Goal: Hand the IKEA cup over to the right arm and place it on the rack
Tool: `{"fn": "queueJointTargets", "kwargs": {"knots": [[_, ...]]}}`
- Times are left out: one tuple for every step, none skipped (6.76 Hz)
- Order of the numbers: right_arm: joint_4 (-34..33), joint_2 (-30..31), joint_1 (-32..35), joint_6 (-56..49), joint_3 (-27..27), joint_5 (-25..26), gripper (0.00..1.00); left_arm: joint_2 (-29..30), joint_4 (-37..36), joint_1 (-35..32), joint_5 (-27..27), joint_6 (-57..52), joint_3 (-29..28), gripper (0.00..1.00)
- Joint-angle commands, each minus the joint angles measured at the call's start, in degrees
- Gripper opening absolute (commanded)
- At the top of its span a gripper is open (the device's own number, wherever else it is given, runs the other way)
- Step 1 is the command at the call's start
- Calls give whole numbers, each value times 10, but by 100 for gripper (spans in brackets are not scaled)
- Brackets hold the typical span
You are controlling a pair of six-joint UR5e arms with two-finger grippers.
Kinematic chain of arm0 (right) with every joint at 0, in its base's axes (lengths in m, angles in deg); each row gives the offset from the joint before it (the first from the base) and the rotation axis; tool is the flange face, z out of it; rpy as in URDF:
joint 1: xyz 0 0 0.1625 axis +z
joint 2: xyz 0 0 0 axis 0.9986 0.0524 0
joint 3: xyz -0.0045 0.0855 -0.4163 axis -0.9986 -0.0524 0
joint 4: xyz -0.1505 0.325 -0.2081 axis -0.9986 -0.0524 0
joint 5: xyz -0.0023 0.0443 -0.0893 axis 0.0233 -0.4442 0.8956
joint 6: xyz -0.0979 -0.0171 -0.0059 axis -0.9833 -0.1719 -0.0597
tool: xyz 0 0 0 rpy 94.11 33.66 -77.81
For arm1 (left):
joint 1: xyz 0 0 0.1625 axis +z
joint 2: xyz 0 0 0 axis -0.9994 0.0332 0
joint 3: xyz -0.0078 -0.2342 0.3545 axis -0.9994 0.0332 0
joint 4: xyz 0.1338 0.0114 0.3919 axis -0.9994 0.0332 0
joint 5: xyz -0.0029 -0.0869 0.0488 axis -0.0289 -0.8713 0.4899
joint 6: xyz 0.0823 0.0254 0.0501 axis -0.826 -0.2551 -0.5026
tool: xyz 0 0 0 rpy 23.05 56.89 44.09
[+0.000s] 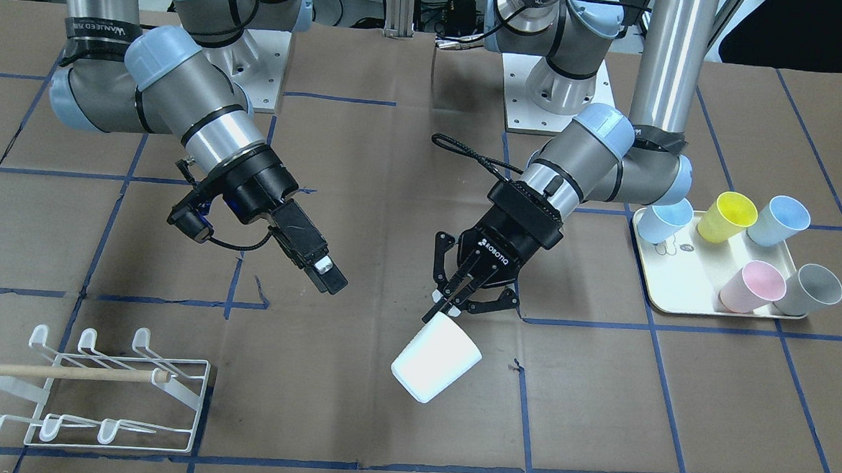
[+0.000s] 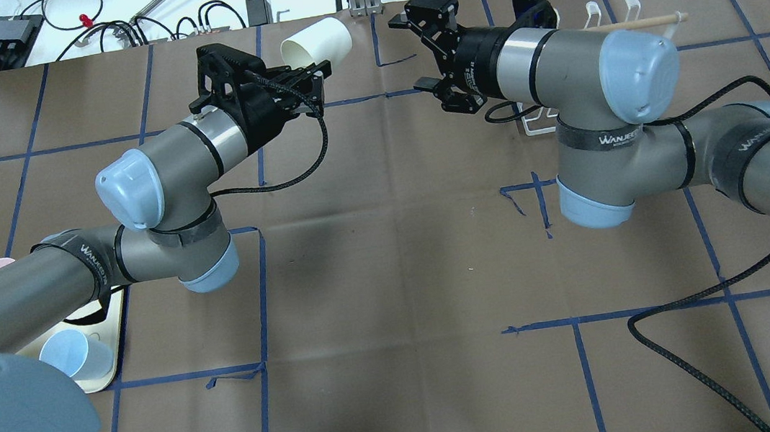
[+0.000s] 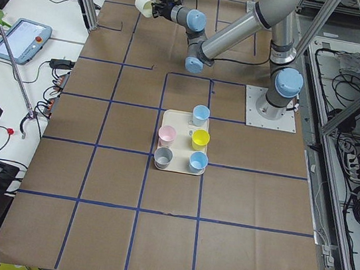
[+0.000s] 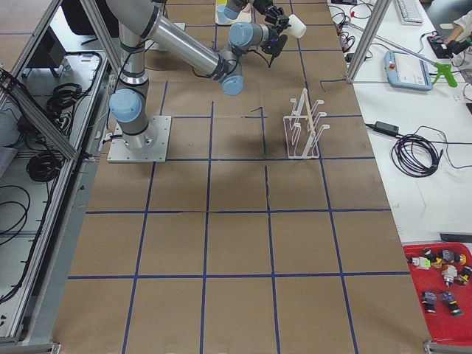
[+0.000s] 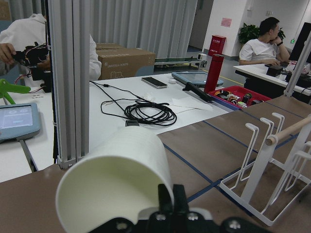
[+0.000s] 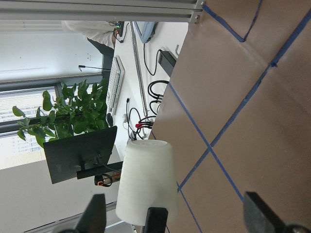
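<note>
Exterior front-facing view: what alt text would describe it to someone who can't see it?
The left arm's end effector pinches the rim of a white cup, beside the right arm's end effector. A white wire rack stands at lower left; a tray of coloured cups sits at right.

Cream tray (image 1: 685, 275) on table (image 1: 354, 420), well apart from left gripper (image 1: 442, 310), out to its left. Holds two blue cups (image 1: 665, 220) (image 1: 780, 220), yellow cup (image 1: 729, 216), pink cup (image 1: 753, 286), grey cup (image 1: 810, 289).

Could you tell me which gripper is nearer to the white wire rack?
Right. The right gripper hangs open on the same side as the rack; the left gripper, holding the white cup, is farther off.
</note>
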Motion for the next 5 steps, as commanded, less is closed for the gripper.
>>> {"fn": "queueJointTargets", "kwargs": {"knots": [[-8, -23, 4, 0, -18, 1, 99, -7, -2, -3, -2, 1, 22, 0], [-18, -28, 5, 6, -28, 2, 97, -7, -3, -4, -2, 2, 22, 1], [-24, -29, 7, 21, -38, 1, 96, -8, -3, -4, -2, 5, 21, 1], [-60, -47, 8, 26, -42, 4, 93, -7, -3, -5, -2, 9, 21, 1], [-120, -73, 10, 76, -45, 5, 93, -7, -3, -6, -2, 11, 22, 1]]}}
